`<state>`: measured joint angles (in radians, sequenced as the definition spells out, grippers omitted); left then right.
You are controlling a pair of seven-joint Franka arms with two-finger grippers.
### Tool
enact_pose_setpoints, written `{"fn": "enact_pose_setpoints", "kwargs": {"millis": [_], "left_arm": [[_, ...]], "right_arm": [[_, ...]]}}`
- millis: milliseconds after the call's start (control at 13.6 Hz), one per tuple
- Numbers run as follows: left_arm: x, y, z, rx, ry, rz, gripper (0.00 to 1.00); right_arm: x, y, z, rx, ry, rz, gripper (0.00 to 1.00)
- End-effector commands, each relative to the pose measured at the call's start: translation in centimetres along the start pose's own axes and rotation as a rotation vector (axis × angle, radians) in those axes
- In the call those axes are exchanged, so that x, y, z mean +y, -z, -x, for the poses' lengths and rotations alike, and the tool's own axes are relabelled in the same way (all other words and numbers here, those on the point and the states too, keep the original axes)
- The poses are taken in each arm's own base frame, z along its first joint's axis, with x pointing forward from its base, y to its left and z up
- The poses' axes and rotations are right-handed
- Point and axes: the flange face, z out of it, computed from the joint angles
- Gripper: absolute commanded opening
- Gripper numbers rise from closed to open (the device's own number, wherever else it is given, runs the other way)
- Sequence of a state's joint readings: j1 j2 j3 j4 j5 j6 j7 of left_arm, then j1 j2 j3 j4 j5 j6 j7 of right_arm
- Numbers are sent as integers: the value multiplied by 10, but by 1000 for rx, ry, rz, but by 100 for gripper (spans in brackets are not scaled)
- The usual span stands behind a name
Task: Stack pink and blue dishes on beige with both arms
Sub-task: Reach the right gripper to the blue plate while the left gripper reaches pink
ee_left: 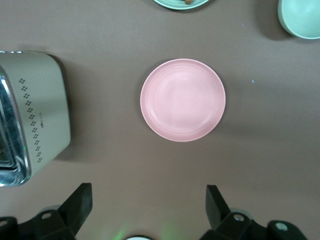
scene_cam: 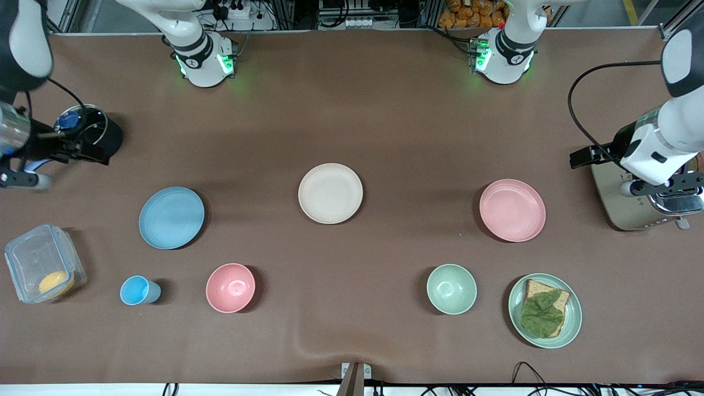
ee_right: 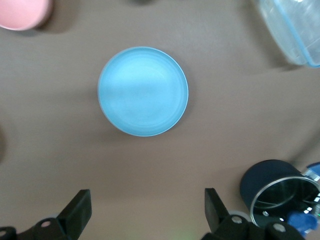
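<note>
Both arms poised high, nothing stacked yet.
Left gripper gapes above pink plate; right gripper gapes above blue plate; beige plate waits between them mid-desk. Next: descend, grasp rims.

The front camera looked down over the whole surface. Each wrist camera faced straight down from high: left shared the pink plate, right the blue plate.

No legible text, brand, number or sign found; the toaster bears rows of small dark diamond marks and one line of tiny print along its side, too small to read.
</note>
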<state>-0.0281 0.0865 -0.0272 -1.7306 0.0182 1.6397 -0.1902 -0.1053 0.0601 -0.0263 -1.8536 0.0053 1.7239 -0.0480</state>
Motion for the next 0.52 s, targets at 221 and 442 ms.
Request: {"fn": "enact_pose_setpoints", "kwargs": {"millis": [221, 442], "left_arm": [[-7, -70, 1, 51, 0, 8, 100], [-7, -104, -2, 67, -2, 13, 100]], "right_arm": [[65, -112, -47, -72, -26, -28, 100], [73, -156, -62, -80, -26, -30, 100]]}}
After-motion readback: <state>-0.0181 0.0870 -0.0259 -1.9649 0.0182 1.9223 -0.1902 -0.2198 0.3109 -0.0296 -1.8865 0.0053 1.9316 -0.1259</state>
